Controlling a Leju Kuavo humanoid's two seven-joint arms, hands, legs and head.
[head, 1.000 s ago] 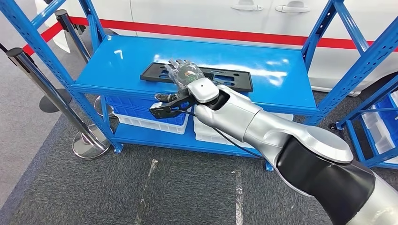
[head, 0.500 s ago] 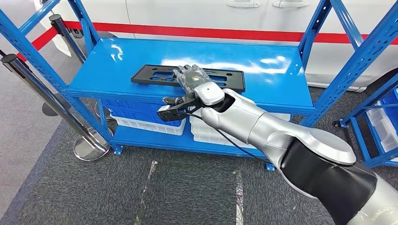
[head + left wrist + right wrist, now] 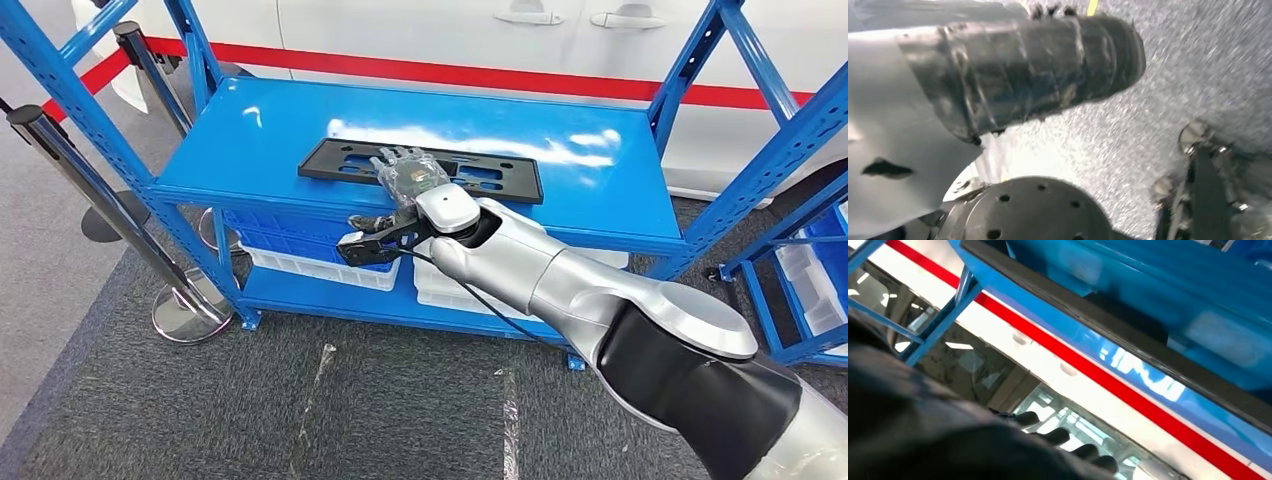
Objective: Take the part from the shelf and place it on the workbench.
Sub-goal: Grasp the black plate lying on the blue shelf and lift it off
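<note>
Fingers [image 3: 400, 163] of our right hand [image 3: 408, 178] now are spread above the part [image 3: 500, 178], centre frame, a little lower than before; nothing lifted yet.

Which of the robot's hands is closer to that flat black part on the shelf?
Right. The right hand lies over the black part on the blue shelf; the left hand hangs over the floor.

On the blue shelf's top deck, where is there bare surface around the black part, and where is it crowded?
The top deck is bare left of the black part, right of it toward the upright, and in a strip behind it. It is crowded at the part's middle front, where the right hand lies over it.
</note>
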